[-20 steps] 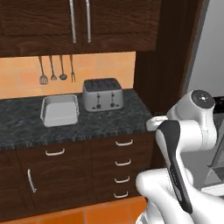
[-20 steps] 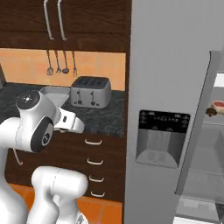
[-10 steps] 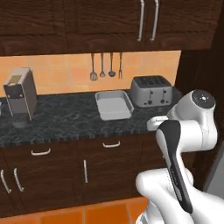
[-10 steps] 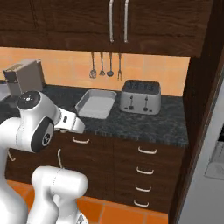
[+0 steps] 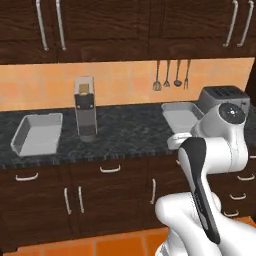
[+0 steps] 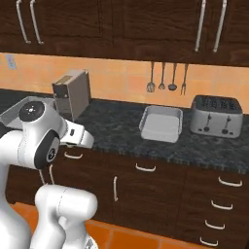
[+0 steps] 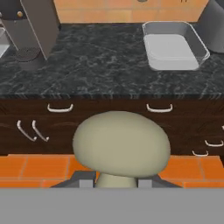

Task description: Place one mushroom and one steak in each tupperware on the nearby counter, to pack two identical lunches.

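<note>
A pale beige mushroom [image 7: 121, 146] fills the lower middle of the hand view, and my gripper [image 7: 116, 181] is shut on its stem. The dark speckled counter [image 7: 100, 57] lies ahead of it, beyond the hand. One empty grey tupperware [image 7: 173, 46] rests on the counter at the upper right of the hand view. The left base view shows that tupperware [image 5: 182, 116] by the arm and a second empty tupperware [image 5: 37, 132] at the far left. In the right base view a tupperware [image 6: 161, 122] sits left of the toaster. The steak is out of view.
A coffee machine [image 5: 86, 112] stands on the counter [image 5: 125, 135] between the two containers. A silver toaster [image 6: 216, 115] is at the right end. Utensils [image 6: 165, 78] hang on the orange wall. Brown drawers and doors [image 5: 105, 195] run below, and wall cupboards hang above.
The base has driven left along the counter, so both base views shifted: the fridge left the picture, and the coffee machine and second container came in. The grip on the mushroom is unchanged.
</note>
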Tool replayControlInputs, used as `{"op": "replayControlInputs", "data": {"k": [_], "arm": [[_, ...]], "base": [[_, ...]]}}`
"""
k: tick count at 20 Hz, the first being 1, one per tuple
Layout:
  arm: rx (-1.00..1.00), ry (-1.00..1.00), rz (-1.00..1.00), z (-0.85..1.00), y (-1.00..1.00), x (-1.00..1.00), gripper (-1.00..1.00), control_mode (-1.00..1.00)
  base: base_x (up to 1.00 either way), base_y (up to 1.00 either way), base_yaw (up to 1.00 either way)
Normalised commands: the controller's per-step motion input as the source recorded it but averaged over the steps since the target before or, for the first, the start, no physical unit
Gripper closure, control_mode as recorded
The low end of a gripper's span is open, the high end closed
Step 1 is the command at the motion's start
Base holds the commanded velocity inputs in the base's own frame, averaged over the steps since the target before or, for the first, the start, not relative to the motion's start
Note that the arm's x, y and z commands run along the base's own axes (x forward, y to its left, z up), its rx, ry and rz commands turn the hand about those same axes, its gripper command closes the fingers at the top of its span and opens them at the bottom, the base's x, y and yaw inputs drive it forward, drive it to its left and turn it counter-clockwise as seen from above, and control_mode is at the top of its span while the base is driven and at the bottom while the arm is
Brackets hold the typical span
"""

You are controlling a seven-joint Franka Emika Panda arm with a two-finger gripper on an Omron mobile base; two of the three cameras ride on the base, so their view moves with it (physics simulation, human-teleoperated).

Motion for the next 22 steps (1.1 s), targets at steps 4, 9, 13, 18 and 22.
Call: {"op": "replayControlInputs", "data": {"k": [4, 9, 13, 18, 22], "arm": [[0.0, 0.0, 0.0, 0.0, 0.0, 0.0, 1.0, 1.0], [0.0, 0.0, 0.0, 0.0, 0.0, 0.0, 1.0, 1.0], [0.0, 0.0, 0.0, 0.0, 0.0, 0.0, 1.0, 1.0], [0.0, 0.0, 0.0, 0.0, 0.0, 0.0, 1.0, 1.0], [0.0, 0.0, 0.0, 0.0, 0.0, 0.0, 1.0, 1.0]], "base": [[0.54, 0.97, 0.04], [0.84, 0.92, 0.1], [0.36, 0.64, -0.03], [0.4, 0.56, -0.12], [0.58, 0.6, -0.09]]}}
